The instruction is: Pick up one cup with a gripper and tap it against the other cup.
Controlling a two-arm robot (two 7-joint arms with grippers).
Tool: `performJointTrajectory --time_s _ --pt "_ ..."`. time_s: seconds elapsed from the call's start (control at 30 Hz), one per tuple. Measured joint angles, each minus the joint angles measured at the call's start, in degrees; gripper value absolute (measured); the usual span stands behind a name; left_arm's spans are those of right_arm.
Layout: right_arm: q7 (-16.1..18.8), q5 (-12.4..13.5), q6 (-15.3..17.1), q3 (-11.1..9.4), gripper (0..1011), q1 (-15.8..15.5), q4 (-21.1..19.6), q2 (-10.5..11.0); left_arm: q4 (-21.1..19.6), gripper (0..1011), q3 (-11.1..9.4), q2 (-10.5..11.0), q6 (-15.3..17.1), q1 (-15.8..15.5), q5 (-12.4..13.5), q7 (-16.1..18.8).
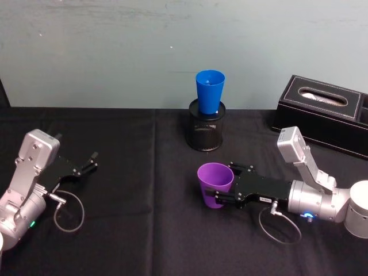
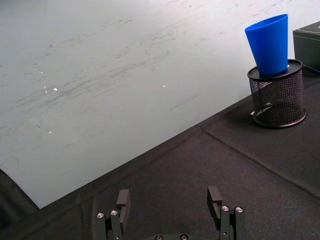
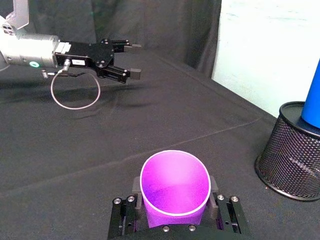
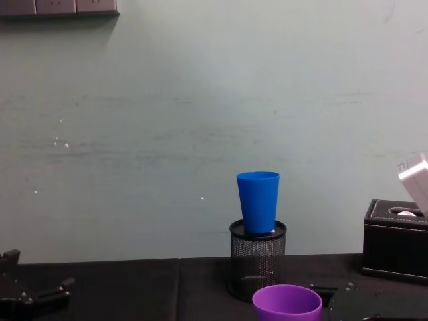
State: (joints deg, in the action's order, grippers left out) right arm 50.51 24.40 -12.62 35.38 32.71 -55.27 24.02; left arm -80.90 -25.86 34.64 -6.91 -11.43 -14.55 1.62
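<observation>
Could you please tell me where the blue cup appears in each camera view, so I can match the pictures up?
Head view: blue cup at upper centre, standing on the black mesh holder.
Left wrist view: upper right corner, on the same holder.
Right wrist view: a sliver at the right edge, above the holder.
Chest view: centre right, atop the holder.
Shared landmark: the mesh holder.

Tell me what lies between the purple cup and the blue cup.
Bare black tablecloth, seen in the head view. The purple cup sits between the right gripper's fingers; the blue cup stands on the mesh pen holder.
</observation>
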Motion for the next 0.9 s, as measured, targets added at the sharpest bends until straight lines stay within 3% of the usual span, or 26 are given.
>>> performJointTrajectory --time_s 0.9 --pt "-0.14 0.09 0.07 0.0 728 -0.06 -0.21 0.09 0.0 1011 0.0 0.0 0.0 0.0 0.0 0.0"
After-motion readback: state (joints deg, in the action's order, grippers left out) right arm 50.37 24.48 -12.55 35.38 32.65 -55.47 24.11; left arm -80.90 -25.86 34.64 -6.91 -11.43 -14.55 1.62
